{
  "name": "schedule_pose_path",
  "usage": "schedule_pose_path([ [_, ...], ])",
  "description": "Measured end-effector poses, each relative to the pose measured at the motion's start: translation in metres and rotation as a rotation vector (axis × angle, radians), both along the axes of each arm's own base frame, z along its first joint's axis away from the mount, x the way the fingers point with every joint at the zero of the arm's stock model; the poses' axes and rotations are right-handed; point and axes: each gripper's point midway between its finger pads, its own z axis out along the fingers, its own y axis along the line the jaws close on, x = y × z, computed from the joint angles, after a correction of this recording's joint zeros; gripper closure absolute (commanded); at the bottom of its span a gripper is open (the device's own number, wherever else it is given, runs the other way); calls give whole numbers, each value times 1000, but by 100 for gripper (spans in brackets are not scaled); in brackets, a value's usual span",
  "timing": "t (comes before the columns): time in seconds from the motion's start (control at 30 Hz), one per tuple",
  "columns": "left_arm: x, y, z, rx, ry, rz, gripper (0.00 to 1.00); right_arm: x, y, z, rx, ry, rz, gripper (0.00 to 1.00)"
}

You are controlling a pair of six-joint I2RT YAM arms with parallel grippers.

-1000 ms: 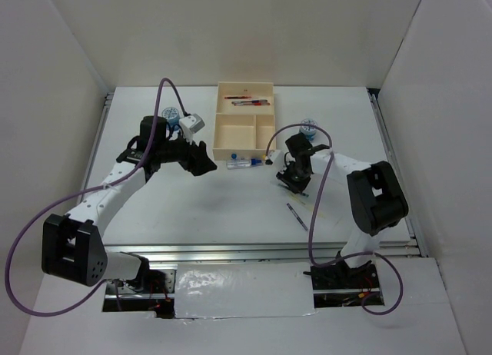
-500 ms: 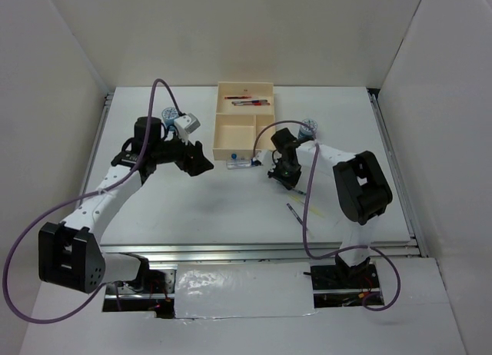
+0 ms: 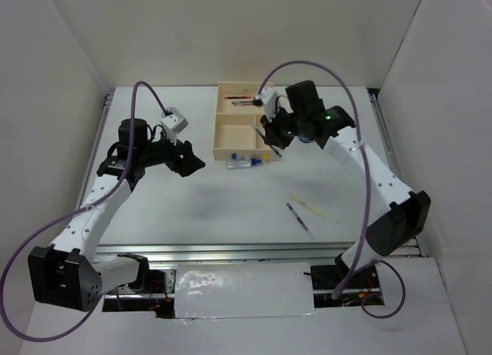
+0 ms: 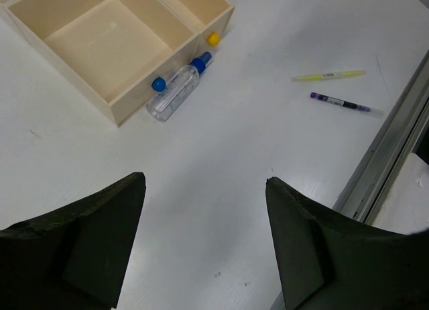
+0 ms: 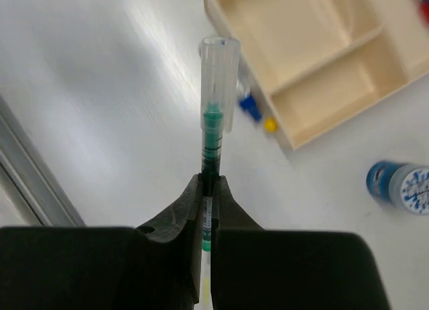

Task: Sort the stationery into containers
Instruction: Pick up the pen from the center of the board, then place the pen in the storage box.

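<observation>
1. Top view: vs. 1 s earlier, the right arm had lifted off the tabletop (image 3: 192, 209) and swung fwd. Its right pincer (image 3: 270, 140) now hung over the near-right corner of the cream tray (image 3: 217, 117), closed on a thin clear pen (image 3: 265, 137). The left pincer (image 3: 192, 161) had drifted slightly left and stood open, empty, w/ bare tabletop around it. Red pens (image 3: 246, 101) lay in the long far section. A yellow pen (image 3: 307, 206) and a purple pen (image 3: 298, 217) lay near each other, well apart from the tray.
2. Left wrist: the left pincer (image 4: 204, 182) showed wide-spread matte black jaws w/ nothing between. A clear bottle (image 4: 175, 95) w/ a blue cap lay against the tray (image 4: 131, 102) wall, a small yellow piece (image 4: 213, 38) just beside it. The yellow pen (image 4: 328, 76) and purple pen (image 4: 338, 103) lay near the metal edge rail.
3. Right wrist: the right pincer (image 5: 206, 186) was clamped on the clear pen (image 5: 213, 122), green inside, clear cap pointing away. The tray (image 5: 295, 28) lay below, a patterned cylinder (image 5: 405, 187) off to the side.
</observation>
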Motion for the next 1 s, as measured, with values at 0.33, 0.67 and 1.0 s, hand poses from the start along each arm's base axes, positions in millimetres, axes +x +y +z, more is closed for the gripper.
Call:
schedule_pose_path([
  [0.33,-7,14,-9,4,19,40,15,56,48,96,547,56,-443,100],
  [0.67,-5,30,-26,-4,55,88,14,143,73,82,924,235,-834,100],
  [1.0,-5,44,-38,-34,79,114,14,231,36,26,1247,378,-1251,100],
])
